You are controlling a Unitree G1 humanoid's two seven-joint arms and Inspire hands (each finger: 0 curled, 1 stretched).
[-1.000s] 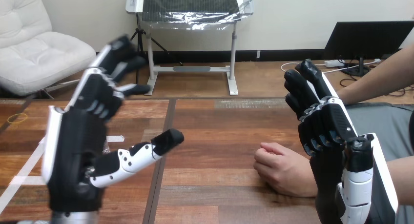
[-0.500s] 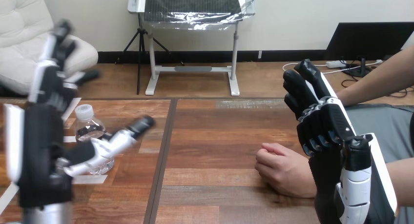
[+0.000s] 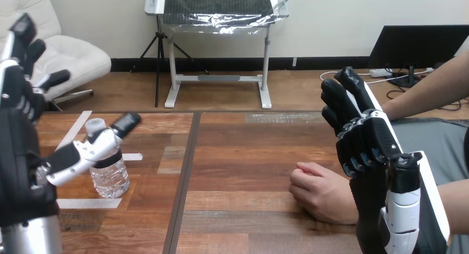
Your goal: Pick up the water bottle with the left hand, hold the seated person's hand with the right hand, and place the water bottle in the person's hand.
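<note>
2 robot hands stand nearest. The right hand point(image 3: 368, 146), fingers relaxed and holding nothing, is just beside the person's hand point(image 3: 321, 193), which lies curled on the table point(image 3: 249, 149). The left hand point(image 3: 19, 154) spreads straight fingers, its thumb crossing in front of the upright water bottle point(image 3: 110, 179), farther back at the left.

Left hand point(image 3: 19, 165): matte black palm, fingers in black and white segments. Left thumb point(image 3: 83, 151) is white-shelled, and I note small dark screw dots along it and a black tip. Silver forearm point(image 3: 30, 237) below, round, metallic sheen. Right hand point(image 3: 368, 140): blocky black knuckles, rounded black fingers. White shell point(image 3: 437, 201) edges its back; right thumb point(image 3: 401, 215) is white, dotted, black-capped
</note>
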